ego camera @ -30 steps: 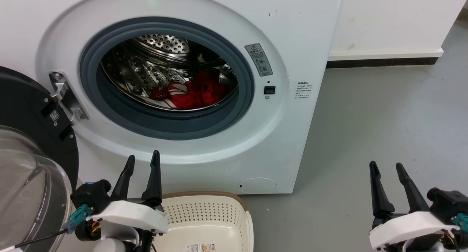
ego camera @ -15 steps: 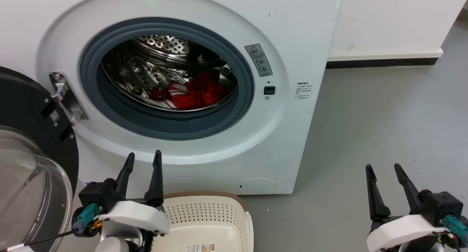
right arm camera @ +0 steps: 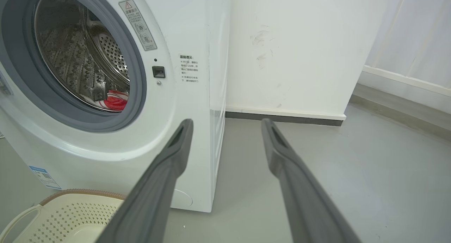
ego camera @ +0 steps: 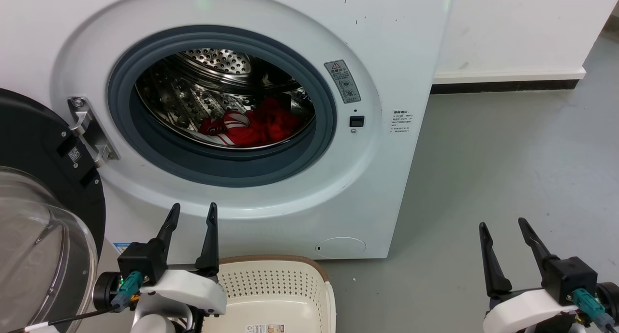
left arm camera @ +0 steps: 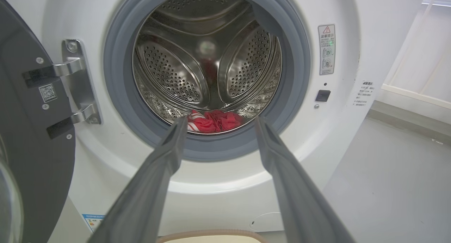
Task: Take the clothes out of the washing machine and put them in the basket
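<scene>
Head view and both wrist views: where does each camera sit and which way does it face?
Head view: on the head, looking forward and down at the washing machine, its open door and the basket; left tool and right tool show at the bottom.
Left wrist view: on the left wrist, facing straight into the drum at the clothes; its own fingers show.
Right wrist view: on the right wrist, facing the machine's right edge, wall and floor; its own fingers show.
Shared: all three see the clothes.

Left claw (ego camera: 192,215) and right claw (ego camera: 503,231) both hang low, fingers spread and pointing upward.
</scene>
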Available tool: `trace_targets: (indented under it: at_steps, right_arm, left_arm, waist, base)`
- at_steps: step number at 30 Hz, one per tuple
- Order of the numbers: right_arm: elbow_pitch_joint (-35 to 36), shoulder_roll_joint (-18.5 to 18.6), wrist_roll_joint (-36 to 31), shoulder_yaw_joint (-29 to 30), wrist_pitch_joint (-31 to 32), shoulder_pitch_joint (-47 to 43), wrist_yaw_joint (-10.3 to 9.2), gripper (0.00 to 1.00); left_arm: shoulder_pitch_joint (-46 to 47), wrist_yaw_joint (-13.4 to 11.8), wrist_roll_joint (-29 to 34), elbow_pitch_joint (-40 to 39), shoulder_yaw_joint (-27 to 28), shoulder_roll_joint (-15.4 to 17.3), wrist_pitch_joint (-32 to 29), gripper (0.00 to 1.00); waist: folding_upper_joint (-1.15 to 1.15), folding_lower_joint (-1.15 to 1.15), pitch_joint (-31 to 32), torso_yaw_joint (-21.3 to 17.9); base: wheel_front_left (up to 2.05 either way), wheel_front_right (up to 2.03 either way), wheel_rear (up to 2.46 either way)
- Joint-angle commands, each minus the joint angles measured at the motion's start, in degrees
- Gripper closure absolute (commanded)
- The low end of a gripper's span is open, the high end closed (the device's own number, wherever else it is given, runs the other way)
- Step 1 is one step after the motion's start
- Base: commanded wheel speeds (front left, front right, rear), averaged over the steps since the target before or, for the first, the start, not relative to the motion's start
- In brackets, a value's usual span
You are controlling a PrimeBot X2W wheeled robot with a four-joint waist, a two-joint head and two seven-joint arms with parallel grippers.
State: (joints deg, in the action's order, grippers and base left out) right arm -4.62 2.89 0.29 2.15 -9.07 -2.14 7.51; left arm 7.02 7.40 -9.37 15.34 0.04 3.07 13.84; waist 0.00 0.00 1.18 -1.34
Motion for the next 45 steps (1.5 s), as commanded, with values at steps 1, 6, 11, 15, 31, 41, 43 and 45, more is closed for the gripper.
trace_targets:
  at_steps: [1, 6, 11, 15, 31, 41, 43, 45]
  right_arm:
    - [0.3, 0.0, -1.4, -0.1, -0.5, -0.5, -0.04, 0.0]
    - [0.0, 0.0, -3.1, -0.4, -0.8, -0.6, -0.04, 0.0]
    - [-0.3, 0.0, -4.8, -0.5, -1.1, -0.7, -0.04, 0.0]
    - [-0.5, 0.0, -4.3, -0.4, -1.3, -0.6, -0.04, 0.0]
    - [-1.3, 0.0, -3.9, -0.3, -1.7, 0.0, -0.04, 0.0]
    - [-0.8, 0.0, -3.6, -0.9, -1.4, 1.2, -0.04, 0.0]
    - [-0.4, -0.1, -3.4, -1.2, -1.5, 1.9, -0.04, 0.0]
    - [0.0, 0.0, -3.1, -1.6, -1.6, 2.6, -0.04, 0.0]
  left_arm:
    - [0.6, -0.1, 1.3, 0.3, 0.1, -0.1, 0.6, 0.0]
    - [0.6, -0.1, 3.3, 0.8, 0.2, -0.1, 1.1, 0.0]
    - [0.7, -0.3, 4.8, 1.3, 0.3, -0.2, 1.5, 0.0]
    - [0.7, -0.3, 4.5, 1.7, 0.4, -0.2, 1.4, 0.0]
    - [1.1, -0.4, 4.6, 2.5, 0.7, -0.2, 1.4, 0.0]
    - [3.2, -0.7, 5.8, 4.0, 1.2, 0.4, 1.4, 0.0]
    - [5.2, -0.7, 5.7, 5.1, 1.5, 0.8, 1.4, 0.0]
    - [7.3, -0.6, 5.6, 6.6, 1.9, 1.5, 1.4, 0.0]
  waist:
    - [0.0, 0.0, 0.0, 0.0]
    - [0.0, 0.0, 0.0, 0.1]
    - [0.0, 0.0, 0.0, 0.2]
    - [0.0, 0.0, -0.1, 0.5]
    - [0.0, 0.0, -0.2, 0.8]
    - [0.0, 0.0, -1.7, 0.0]
    - [0.0, 0.0, -3.1, -0.6]
    - [0.0, 0.0, -4.9, -1.5]
  base:
    - [0.0, 0.0, 0.0]
    - [0.0, 0.0, 0.0]
    - [0.0, 0.0, 0.0]
    - [0.0, 0.0, 0.0]
    - [0.0, 0.0, 0.0]
    - [0.0, 0.0, 0.0]
    - [0.0, 0.0, 0.0]
    - [0.0, 0.0, 0.0]
